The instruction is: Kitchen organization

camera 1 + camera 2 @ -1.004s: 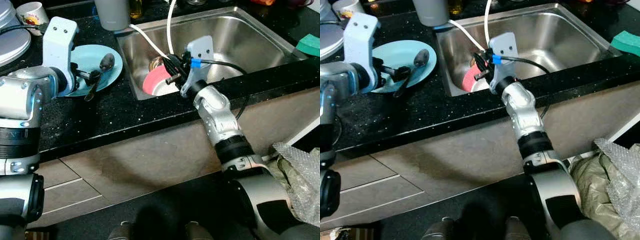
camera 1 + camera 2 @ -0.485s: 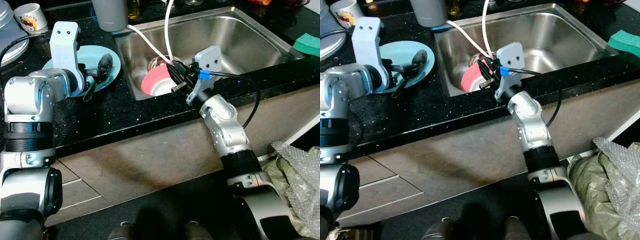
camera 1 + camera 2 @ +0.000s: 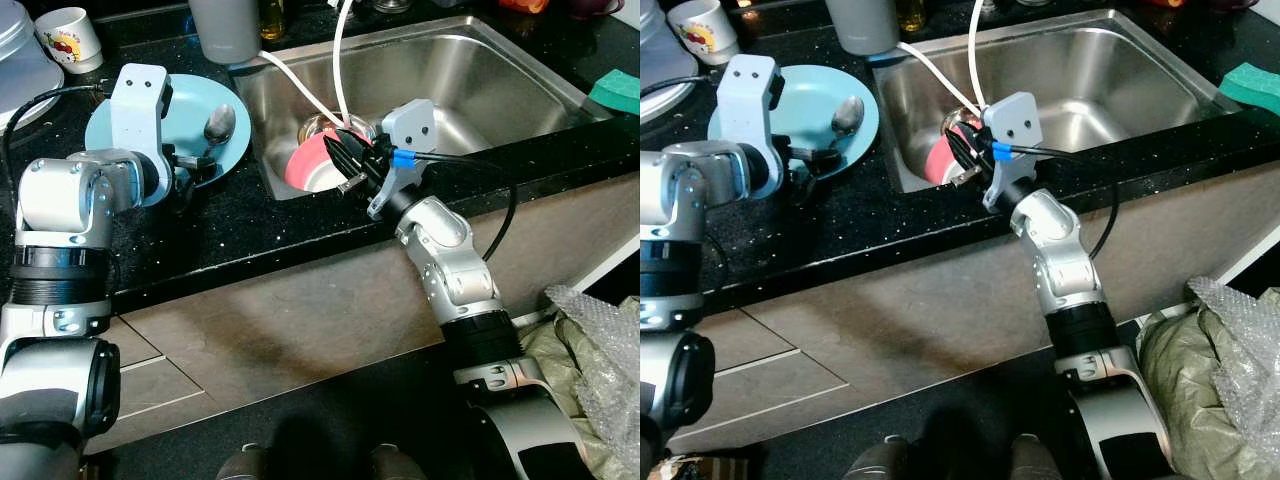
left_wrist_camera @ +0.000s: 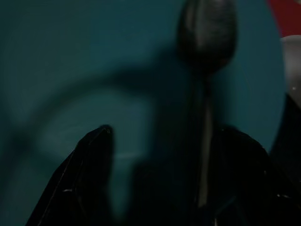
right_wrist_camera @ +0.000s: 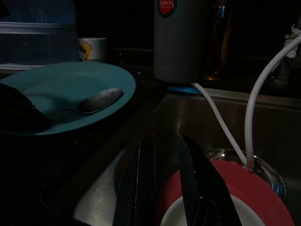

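Eye views bright and sharp; both wrist views dim, the left blurred.

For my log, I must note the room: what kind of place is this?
Most likely a home kitchen: a steel sink set in a dark counter, a blue plate with a spoon, and a mug.

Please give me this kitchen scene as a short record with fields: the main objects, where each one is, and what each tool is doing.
plate: light blue plate on the black counter, beside the sink
spoon: spoon lying on the plate
left tool: left tool at the spoon handle, fingers open on either side
bowl: red bowl in the sink
right tool: right tool over the bowl, fingers close together
sponge: green sponge on the counter
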